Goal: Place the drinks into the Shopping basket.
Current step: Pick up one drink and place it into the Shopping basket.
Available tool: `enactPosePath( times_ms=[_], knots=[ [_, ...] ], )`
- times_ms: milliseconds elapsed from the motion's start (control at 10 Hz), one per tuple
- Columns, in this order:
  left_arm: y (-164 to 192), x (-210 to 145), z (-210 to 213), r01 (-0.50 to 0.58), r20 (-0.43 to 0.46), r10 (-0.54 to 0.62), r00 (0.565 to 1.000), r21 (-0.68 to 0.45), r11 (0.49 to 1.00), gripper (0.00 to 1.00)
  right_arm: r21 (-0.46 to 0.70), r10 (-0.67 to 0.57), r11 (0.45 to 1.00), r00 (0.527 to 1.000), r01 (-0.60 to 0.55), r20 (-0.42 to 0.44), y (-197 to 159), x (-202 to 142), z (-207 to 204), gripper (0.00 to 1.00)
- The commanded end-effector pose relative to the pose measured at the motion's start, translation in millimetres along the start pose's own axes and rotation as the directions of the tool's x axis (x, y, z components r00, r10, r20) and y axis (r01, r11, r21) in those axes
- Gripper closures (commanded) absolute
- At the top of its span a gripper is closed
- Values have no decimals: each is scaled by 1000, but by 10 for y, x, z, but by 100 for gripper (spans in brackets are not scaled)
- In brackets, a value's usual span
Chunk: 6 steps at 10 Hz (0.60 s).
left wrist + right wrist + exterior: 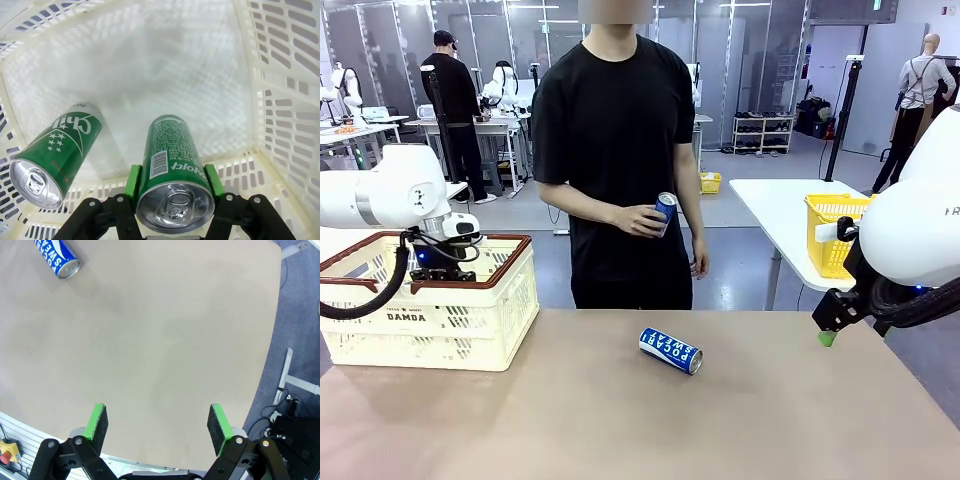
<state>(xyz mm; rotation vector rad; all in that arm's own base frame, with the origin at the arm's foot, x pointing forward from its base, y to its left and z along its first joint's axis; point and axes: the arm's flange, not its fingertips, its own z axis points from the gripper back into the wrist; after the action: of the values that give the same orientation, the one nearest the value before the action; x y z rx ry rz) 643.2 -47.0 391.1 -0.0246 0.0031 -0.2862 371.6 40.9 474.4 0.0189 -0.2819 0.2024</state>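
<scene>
My left gripper reaches down into the cream Shopping basket. In the left wrist view its green pads press both sides of a green can, silver top toward the camera. A second green can lies on the basket floor beside it. A blue can lies on its side mid-table. The person across the table holds another blue can in one hand. My right gripper hangs open over the table's right edge, with nothing between its fingers.
The basket stands at the table's left side, its slotted walls close around my left gripper. A bright yellow mesh basket sits on a separate white table at the far right. The person stands at the far edge, centre.
</scene>
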Motion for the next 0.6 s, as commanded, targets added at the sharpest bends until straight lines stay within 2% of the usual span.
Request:
enactPosePath(
  times_ms=[0, 100, 200, 300, 500],
  knots=[
    [-58, -56, 28, -21, 32, 21, 999, 17, 1000, 26, -1, 18, 1000, 1000, -18, -4, -22, 7, 6, 0],
    [-61, -70, 46, -19, 32, 18, 999, 23, 1000, 20, -1, 18, 1000, 1000, -18, -4, -22, 7, 6, 0],
    [-68, -90, 86, -23, 31, 22, 999, 30, 999, 6, -1, 18, 1000, 1000, -18, -4, -22, 7, 6, 0],
    [-74, -104, 127, -23, 30, 22, 999, 44, 999, 0, -1, 18, 1000, 1000, -18, -4, -22, 7, 6, 0],
    [-68, -116, 155, -26, 31, 25, 999, 39, 999, 0, -1, 18, 1000, 1000, -18, -4, -22, 7, 6, 0]
  ],
)
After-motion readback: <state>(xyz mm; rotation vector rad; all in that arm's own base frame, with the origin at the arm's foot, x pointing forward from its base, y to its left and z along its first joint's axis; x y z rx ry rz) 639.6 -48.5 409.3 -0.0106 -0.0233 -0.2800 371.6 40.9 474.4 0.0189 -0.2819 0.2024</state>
